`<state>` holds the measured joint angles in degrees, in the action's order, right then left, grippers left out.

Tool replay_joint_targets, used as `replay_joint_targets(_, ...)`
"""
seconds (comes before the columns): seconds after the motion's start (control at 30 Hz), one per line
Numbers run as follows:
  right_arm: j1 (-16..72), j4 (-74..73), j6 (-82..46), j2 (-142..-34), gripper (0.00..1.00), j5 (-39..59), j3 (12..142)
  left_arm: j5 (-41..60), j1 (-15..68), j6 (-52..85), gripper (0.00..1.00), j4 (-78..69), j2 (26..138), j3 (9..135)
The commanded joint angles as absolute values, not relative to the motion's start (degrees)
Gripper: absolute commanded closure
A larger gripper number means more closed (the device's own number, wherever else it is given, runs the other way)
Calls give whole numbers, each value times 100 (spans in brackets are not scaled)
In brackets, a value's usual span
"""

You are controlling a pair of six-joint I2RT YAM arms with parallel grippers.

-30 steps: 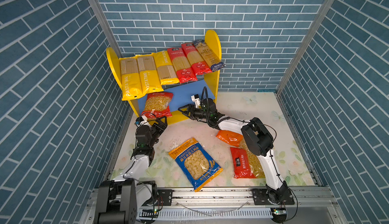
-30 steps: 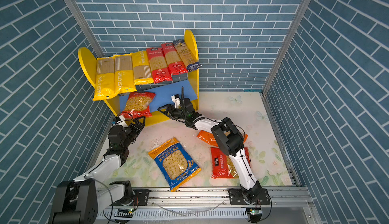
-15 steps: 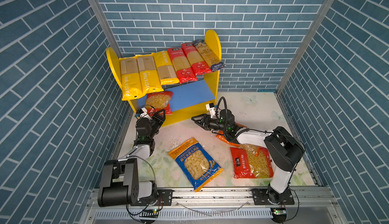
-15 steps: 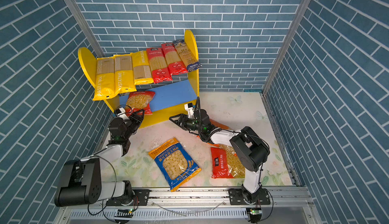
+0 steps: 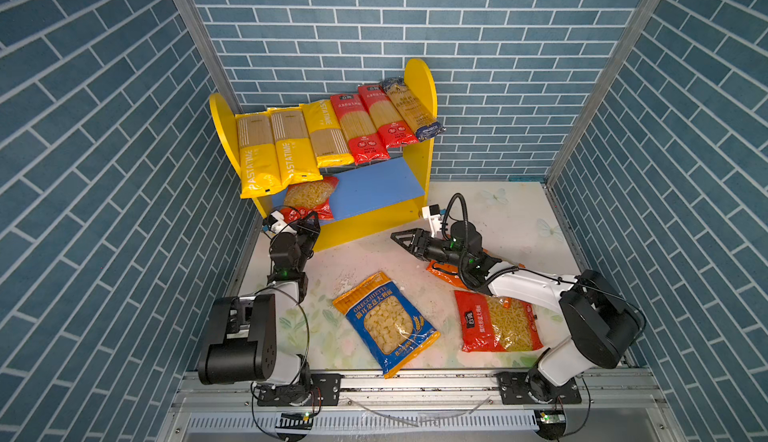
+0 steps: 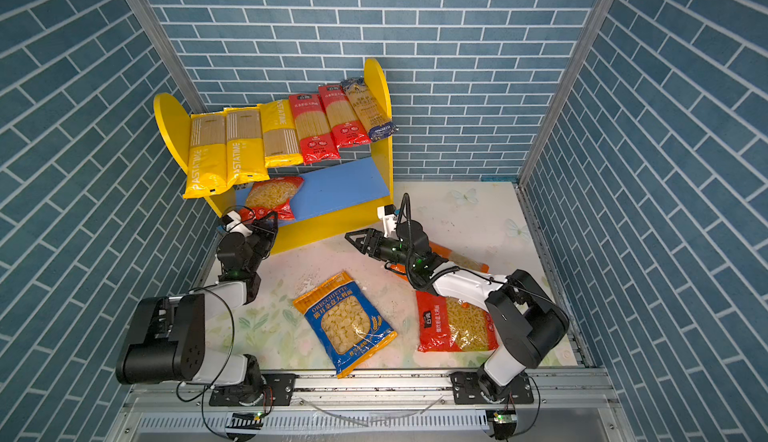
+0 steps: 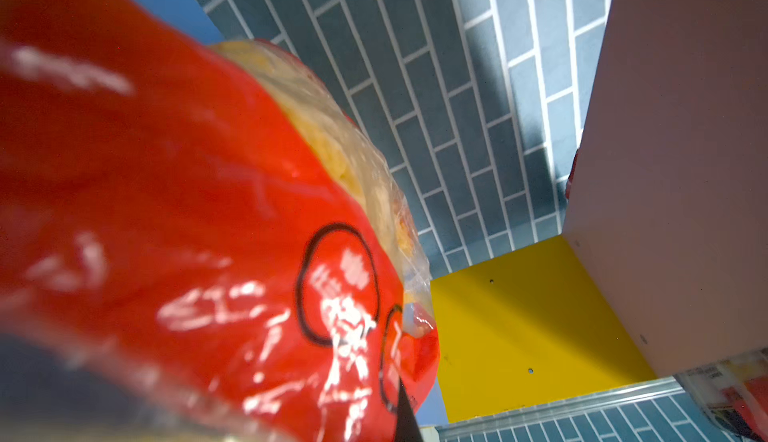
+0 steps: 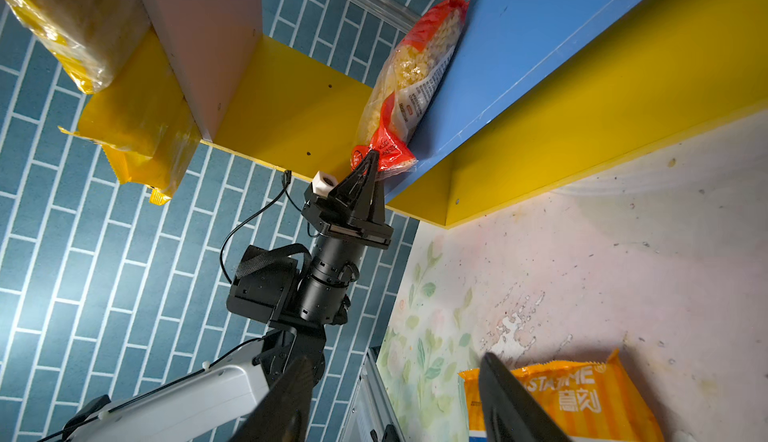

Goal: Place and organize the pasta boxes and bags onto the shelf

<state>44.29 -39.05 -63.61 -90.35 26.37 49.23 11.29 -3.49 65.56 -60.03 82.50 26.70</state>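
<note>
The shelf [image 5: 424, 87] [image 6: 376, 87] carries several long spaghetti packs [image 5: 332, 132] on its upper board. A red short-pasta bag [image 5: 309, 197] [image 6: 272, 195] [image 8: 411, 70] [image 7: 208, 211] lies at the left end of the blue lower board [image 5: 374, 188]. My left gripper [image 5: 308, 224] [image 6: 268, 220] [image 8: 370, 161] is shut, tips against that bag's near edge. Whether it pinches any film is hidden. My right gripper [image 5: 401, 240] [image 6: 355, 240] [image 8: 395, 359] hangs open and empty before the shelf's right half.
An orange-and-blue bag [image 5: 386, 323] [image 6: 345, 323] [image 8: 573, 394] lies on the floor at mid front. A red bag [image 5: 498, 323] [image 6: 457, 323] is to its right. An orange bag [image 5: 444, 267] [image 6: 461, 259] sits partly under the right arm. Brick walls close in on three sides.
The left gripper closed from wide open at the red bag's edge. The bag slid further onto the blue board. The right gripper drew back from the shelf, still open.
</note>
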Motion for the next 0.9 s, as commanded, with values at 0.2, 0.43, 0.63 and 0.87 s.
replay_joint_targets(0.2, 4646, -3977, -6264, -9164, 36, 2479, 4747, -1064, 14, 5707, 100, -6784, 7669, 2272)
replay_joint_targets(0.43, 4748, -3889, -6261, -9238, 37, 2462, 4843, -999, 550, 5566, 98, -6651, 8280, 2707)
replay_joint_targets(0.63, 4757, -3676, -6134, -9126, 37, 2444, 4826, -1152, 879, 5127, 94, -6153, 8370, 2792)
replay_joint_targets(0.87, 4754, -3652, -6115, -9053, 37, 2399, 4782, -730, 879, 5101, 72, -5808, 8164, 2646)
